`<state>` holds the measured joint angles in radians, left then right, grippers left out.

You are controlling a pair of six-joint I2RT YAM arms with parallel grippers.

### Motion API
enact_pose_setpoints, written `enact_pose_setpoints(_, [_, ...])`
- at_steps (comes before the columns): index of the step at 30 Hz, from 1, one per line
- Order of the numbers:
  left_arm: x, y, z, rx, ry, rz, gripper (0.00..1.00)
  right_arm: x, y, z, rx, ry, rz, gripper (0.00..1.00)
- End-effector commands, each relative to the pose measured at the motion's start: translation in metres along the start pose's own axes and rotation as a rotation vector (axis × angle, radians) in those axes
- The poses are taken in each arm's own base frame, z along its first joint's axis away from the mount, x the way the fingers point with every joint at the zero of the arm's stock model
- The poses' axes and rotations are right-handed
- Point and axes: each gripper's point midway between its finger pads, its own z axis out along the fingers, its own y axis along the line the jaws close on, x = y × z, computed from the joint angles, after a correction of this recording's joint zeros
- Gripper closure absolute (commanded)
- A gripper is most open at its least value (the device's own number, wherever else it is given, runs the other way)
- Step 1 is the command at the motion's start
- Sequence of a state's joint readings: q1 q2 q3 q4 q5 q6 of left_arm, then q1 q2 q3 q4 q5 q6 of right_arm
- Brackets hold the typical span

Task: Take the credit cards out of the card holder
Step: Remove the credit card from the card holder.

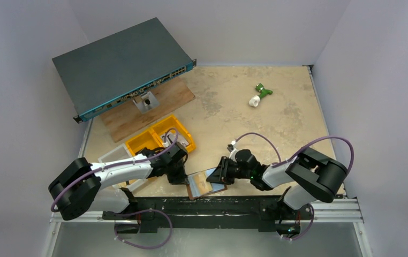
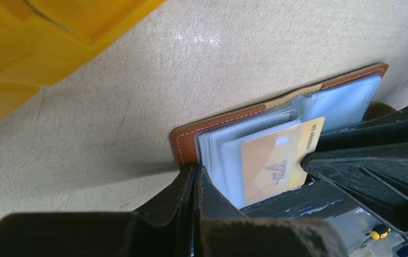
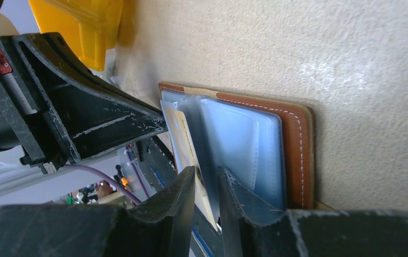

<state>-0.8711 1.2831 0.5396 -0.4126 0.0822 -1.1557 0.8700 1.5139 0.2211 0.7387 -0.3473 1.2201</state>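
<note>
— Where's the card holder [image 2: 228, 118]?
— Open on the worktop [image 2: 137, 91], its brown corner pinched in my left tool [image 2: 195, 174].
— And the other?
— My right tool [image 3: 206, 179] straddles a tan credit card [image 2: 269, 163] edge-on. The left wrist view shows its printed face.

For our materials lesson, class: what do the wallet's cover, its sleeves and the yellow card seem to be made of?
The wallet cover looks like brown leather or an imitation, matte, with pale stitching along its edge. The sleeves look like soft clear plastic: glossy and see-through. The card is probably stiff plastic, yellow-gold with print and a slight sheen.
</note>
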Motion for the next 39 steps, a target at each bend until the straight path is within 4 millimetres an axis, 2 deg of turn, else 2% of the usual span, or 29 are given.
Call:
enact_pose_setpoints(1, [0.008, 0.038, 0.006, -0.147, 0.024, 0.031, 1.0, -0.001, 0.014, 0.002, -0.049, 0.013, -0.057, 0.76])
enact_pose_setpoints(6, [0.009, 0.038, 0.007, -0.147, 0.025, 0.031, 1.0, 0.0, 0.014, 0.003, -0.053, 0.022, -0.062, 0.8])
enact_pose_setpoints(13, [0.009, 0.037, 0.007, -0.145, 0.026, 0.032, 1.0, 0.005, 0.02, 0.006, -0.062, 0.047, -0.091, 0.78])
enact_pose_setpoints(26, [0.009, 0.037, 0.008, -0.144, 0.029, 0.032, 1.0, 0.012, 0.012, 0.015, -0.026, 0.075, -0.089, 0.79])
enact_pose_setpoints(35, [0.009, 0.039, 0.007, -0.156, 0.028, 0.032, 1.0, 0.011, 0.012, 0.013, -0.014, 0.07, -0.104, 0.99])
enact_pose_setpoints(39, [0.009, 0.043, 0.007, -0.172, 0.03, 0.031, 1.0, 0.011, 0.008, 0.007, 0.013, 0.057, -0.099, 1.0])
